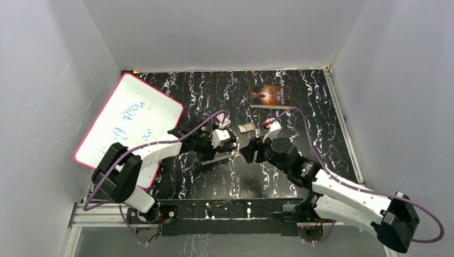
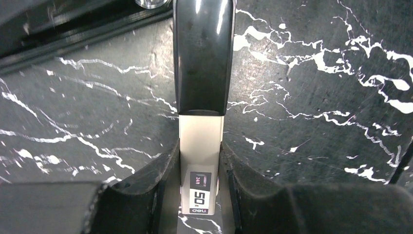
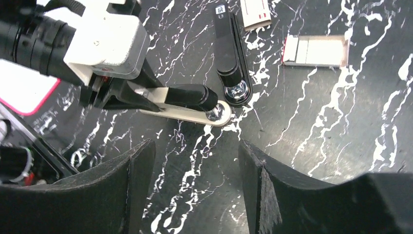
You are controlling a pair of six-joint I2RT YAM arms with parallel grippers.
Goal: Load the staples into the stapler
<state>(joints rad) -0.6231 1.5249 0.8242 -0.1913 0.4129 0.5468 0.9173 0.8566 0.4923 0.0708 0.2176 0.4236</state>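
The stapler point(image 2: 202, 58) has a glossy black top and a cream body with a small label. It lies flat on the black marbled table. My left gripper point(image 2: 200, 168) is shut on its cream rear part, one finger pressed to each side. In the right wrist view the same stapler point(image 3: 187, 100) points toward me out of the left gripper point(image 3: 114, 92). The staples point(image 3: 314, 48) are pale strips in an open cardboard tray on the table beyond it. My right gripper point(image 3: 197, 163) hangs open just short of the stapler's nose, with nothing between its fingers.
A second long black stapler-like piece point(image 3: 230, 53) lies next to the stapler's nose. A small red-and-white box point(image 3: 255, 10) sits beside the tray. A whiteboard point(image 1: 131, 120) leans at the left and a dark book point(image 1: 270, 96) lies at the back. Walls enclose the table.
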